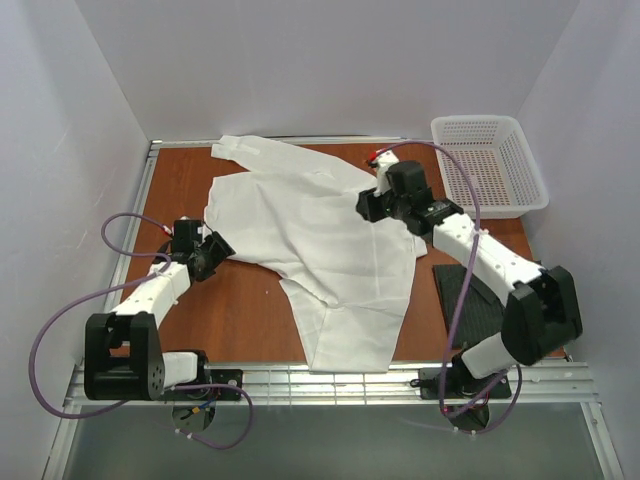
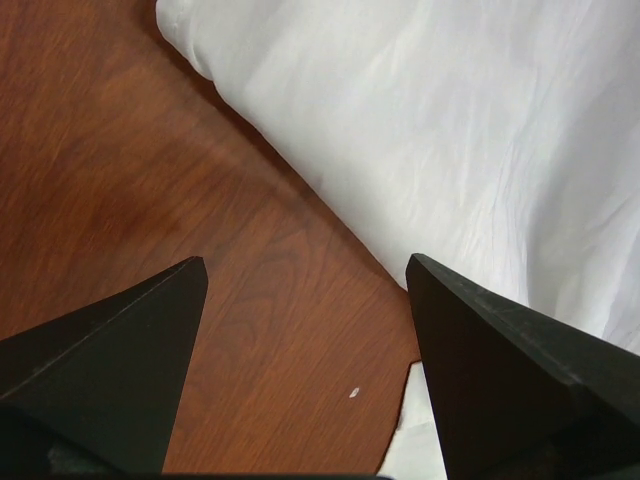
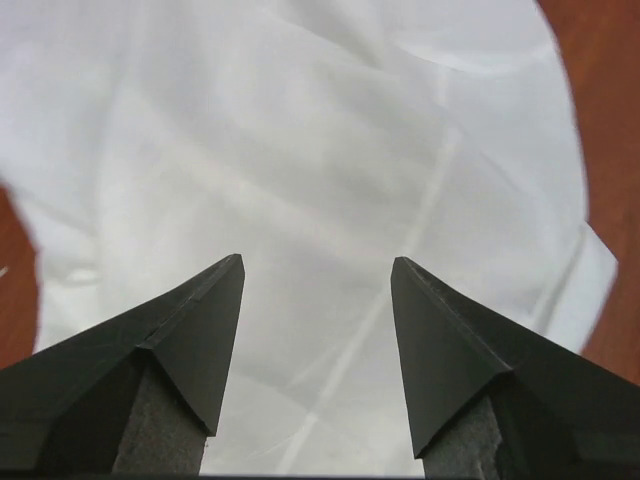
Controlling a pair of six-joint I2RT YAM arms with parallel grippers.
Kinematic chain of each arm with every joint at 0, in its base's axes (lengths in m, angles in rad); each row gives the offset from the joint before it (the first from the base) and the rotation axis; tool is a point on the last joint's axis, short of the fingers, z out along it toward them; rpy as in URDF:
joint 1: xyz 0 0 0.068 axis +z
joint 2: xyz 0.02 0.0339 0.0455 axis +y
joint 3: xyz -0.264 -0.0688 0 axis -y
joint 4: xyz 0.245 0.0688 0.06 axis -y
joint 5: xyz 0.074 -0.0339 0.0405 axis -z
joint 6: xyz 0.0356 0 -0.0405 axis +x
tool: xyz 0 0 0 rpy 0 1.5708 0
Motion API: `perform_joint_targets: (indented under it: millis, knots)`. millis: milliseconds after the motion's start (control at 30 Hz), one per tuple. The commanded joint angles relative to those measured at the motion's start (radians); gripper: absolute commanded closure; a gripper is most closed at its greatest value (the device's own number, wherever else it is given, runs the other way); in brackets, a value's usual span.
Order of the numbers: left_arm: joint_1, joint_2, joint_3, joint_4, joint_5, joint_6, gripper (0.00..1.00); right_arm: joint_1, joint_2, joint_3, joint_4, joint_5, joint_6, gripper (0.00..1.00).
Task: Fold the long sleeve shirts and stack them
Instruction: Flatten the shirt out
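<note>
White shirt [image 1: 300,225] judged limp, light, liable to bunch; pinch at hem edge. Left gripper [image 2: 305,272] and right gripper [image 3: 317,262] both agape, empty.

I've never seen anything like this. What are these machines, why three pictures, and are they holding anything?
Two robot arms bolted to a table's near edge. One picture looks down from above; the other two come from cameras on the wrists, so the black wedges are each arm's own fingers. A white shirt lies spread on the wooden table, a dark folded shirt beside the right arm, a mesh basket far right. The left fingers and right fingers both stand open, holding nothing.
</note>
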Motion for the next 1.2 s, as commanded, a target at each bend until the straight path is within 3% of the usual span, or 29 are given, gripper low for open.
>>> perform_joint_targets:
  millis: [0, 133, 233, 467, 567, 933, 1133, 1167]
  knots:
    - [0.005, 0.035, 0.007, 0.091, 0.016, -0.066, 0.23, 0.185, -0.079, -0.071, 0.026, -0.035, -0.138, 0.44]
    - [0.005, 0.116, 0.042, 0.136, 0.026, -0.089, 0.25, 0.383, -0.049, -0.100, 0.061, -0.034, -0.215, 0.44]
    - [0.005, 0.165, 0.065, 0.149, 0.026, -0.094, 0.29, 0.442, 0.023, -0.086, 0.076, -0.023, -0.249, 0.47]
    - [0.005, 0.241, 0.105, 0.175, 0.010, -0.096, 0.44, 0.522, 0.225, -0.009, 0.116, 0.000, -0.328, 0.53]
    - [0.005, 0.262, 0.122, 0.185, 0.013, -0.100, 0.46, 0.543, 0.279, 0.023, 0.122, 0.008, -0.347, 0.54]
    - [0.000, 0.319, 0.156, 0.197, 0.017, -0.111, 0.60, 0.595, 0.351, 0.063, 0.130, 0.109, -0.381, 0.55]
    - [-0.004, 0.293, 0.159, 0.192, 0.006, -0.091, 0.67, 0.596, 0.410, 0.086, 0.147, 0.134, -0.400, 0.69]
    - [-0.004, 0.290, 0.159, 0.189, 0.000, -0.088, 0.67, 0.594, 0.414, 0.092, 0.148, 0.140, -0.402, 0.79]
